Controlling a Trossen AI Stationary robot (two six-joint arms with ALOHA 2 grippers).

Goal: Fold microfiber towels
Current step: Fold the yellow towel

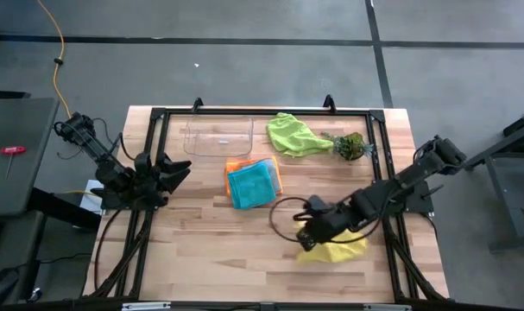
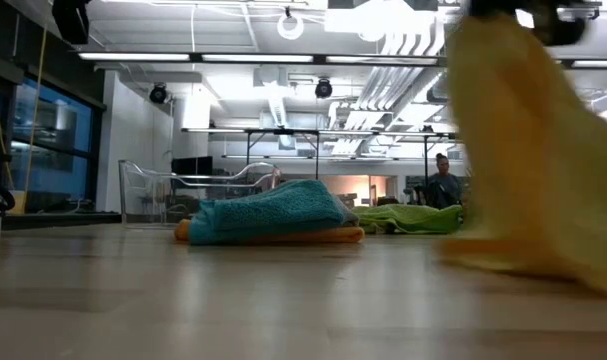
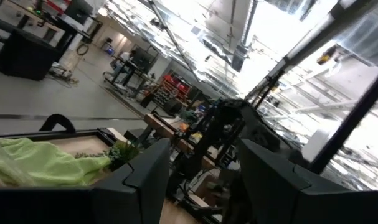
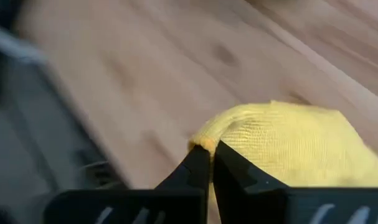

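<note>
Right tool (image 4: pixel 208 155) well above the near right part of the light wooden table (image 1: pixel 201 250), fingers pinched shut on a raised fold of the soft yellow microfiber towel (image 4: pixel 294 143). In the high view, right tool (image 1: pixel 309 226) at the towel's left edge, yellow cloth (image 1: pixel 335 249) bunched beneath and beside it. In the low view, yellow cloth (image 2: pixel 528 150) hanging in a tall drape from above, lower edge trailing on the table.

Left tool (image 1: pixel 177 170) at the table's left edge, well apart from all the cloths, fingers (image 3: pixel 139 180) held apart with nothing between them.

Teal microfiber towel (image 1: pixel 251 184), folded, lying on top of a folded orange microfiber towel (image 1: pixel 236 165) near the table's middle; orange edge showing under the teal in the low view too, teal (image 2: pixel 268 212) over orange (image 2: pixel 328 236). Lime green microfiber towel (image 1: pixel 294 136) crumpled toward the far side, touching a small dark-green leafy sprig (image 1: pixel 351 145) on its right. Clear plastic tray (image 1: pixel 217 136) at the far side, left of the lime green cloth, just beyond the teal and orange stack.

Person (image 2: pixel 442 183) seen far back in the room beyond the table.
</note>
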